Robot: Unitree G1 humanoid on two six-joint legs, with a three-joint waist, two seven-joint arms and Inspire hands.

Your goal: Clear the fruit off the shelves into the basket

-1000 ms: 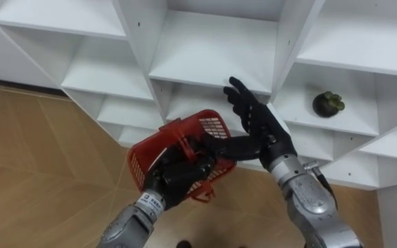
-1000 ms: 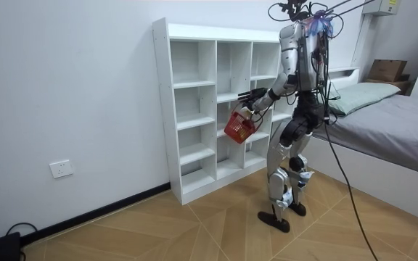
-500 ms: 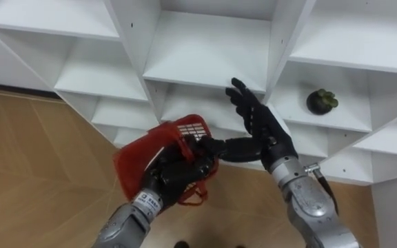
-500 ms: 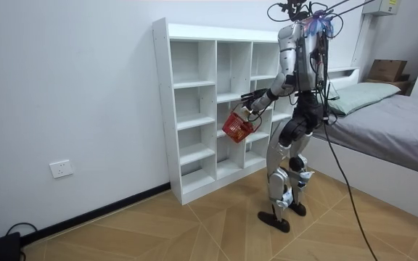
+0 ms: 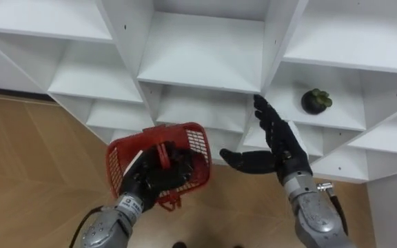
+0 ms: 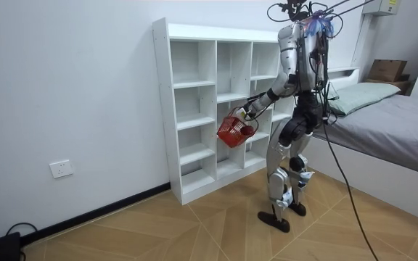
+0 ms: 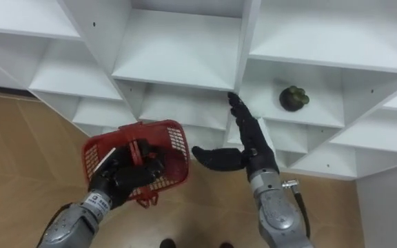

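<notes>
Fingers point(image 5: 267, 118) of the right hand point(image 5: 282, 148) are straight and spread, with the thumb out to the side, and they hold nothing. The hand hangs in front of the closet point(image 5: 205, 55), just below and to the left of the compartment where a dark round fruit point(image 5: 316, 101) with a green cap sits alone on its shelf, well apart from the hand. The left hand point(image 5: 154, 178) is clamped round the handle point(image 5: 164, 155) of the red basket point(image 5: 195, 141), which hangs tilted over the wooden floor point(image 5: 33, 158). I cannot tell whether anything lies in the basket. A second ago the two hands met at the basket. Since then the left hand has carried it out to the robot's left, and the right hand has drawn rightward, nearer the fruit's compartment. In the room view the basket has likewise swung out from the robot, which stands facing the closet with the bed point(image 6: 398, 123) behind it. This likely means the basket is in the left hand alone, leaving the right free to reach up and in for the fruit, which is not yet collected.
</notes>
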